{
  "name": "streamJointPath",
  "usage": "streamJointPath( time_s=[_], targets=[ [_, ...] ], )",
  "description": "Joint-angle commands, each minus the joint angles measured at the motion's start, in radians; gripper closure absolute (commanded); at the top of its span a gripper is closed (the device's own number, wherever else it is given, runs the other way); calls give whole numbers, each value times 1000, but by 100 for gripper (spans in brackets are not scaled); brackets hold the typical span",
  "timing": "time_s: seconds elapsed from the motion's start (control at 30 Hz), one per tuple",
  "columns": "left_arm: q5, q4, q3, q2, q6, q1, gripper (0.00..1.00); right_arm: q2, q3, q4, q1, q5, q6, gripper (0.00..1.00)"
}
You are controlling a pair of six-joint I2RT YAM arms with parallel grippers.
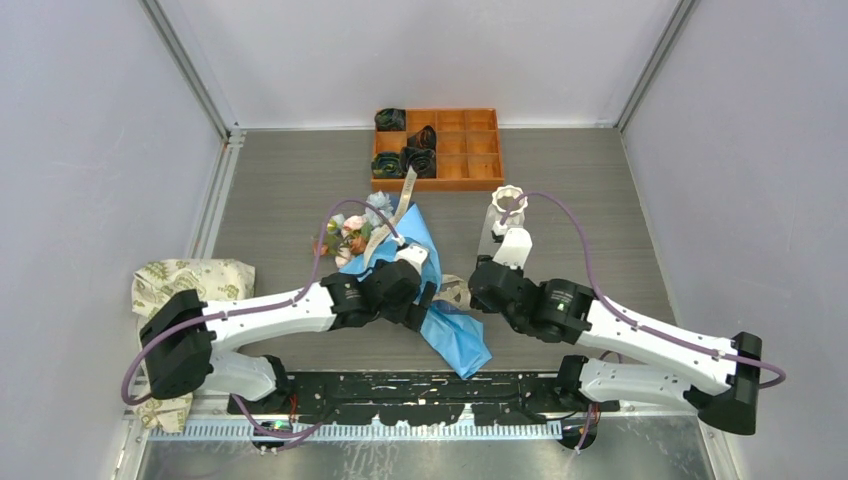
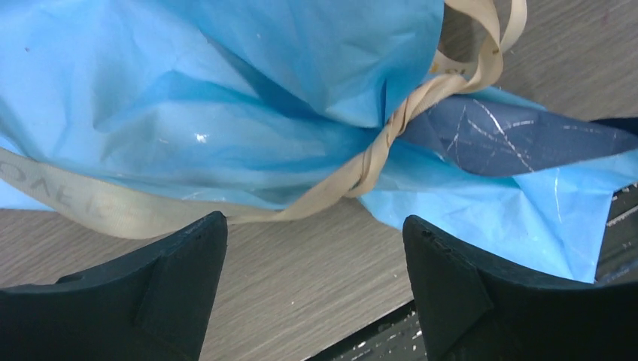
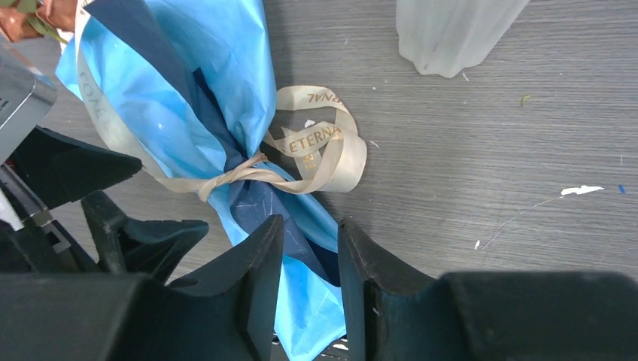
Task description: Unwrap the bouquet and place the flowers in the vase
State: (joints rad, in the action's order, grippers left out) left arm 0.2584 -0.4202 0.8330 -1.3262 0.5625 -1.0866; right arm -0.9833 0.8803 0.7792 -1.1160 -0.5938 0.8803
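Now your left gripper [image 2: 312,233] hangs low, fingers spread wide before the ribbon [image 2: 361,169] knot of the bouquet [image 1: 415,232] lying on the table [image 1: 600,200]. Your right gripper [image 3: 310,226] straddles its blue paper tail [image 3: 305,308], jaws narrow; whether they pinch it is unclear.

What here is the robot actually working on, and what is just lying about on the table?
Part of the job:
blue wrapping paper
beige ribbon
flowers
white vase

Just lying about:
orange tray of dark rolled items
cream cloth bag
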Motion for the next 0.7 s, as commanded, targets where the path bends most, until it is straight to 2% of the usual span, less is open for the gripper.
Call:
streamJointPath(
  time_s=[0.0,0.4,0.53,0.67],
  targets=[
    [101,66,55,-29,-18,-12,14,51,-23,20,2,-67,55,62],
    [167,83,96,-141,26,-11,21,58,-53,-32,4,-42,35,76],
    [227,70,121,-185,66,-12,30,46,-61,-47,3,-32,24,81],
    [314,28,133,-188,97,-10,46,16,-71,-87,3,1,-2,81]
  ],
)
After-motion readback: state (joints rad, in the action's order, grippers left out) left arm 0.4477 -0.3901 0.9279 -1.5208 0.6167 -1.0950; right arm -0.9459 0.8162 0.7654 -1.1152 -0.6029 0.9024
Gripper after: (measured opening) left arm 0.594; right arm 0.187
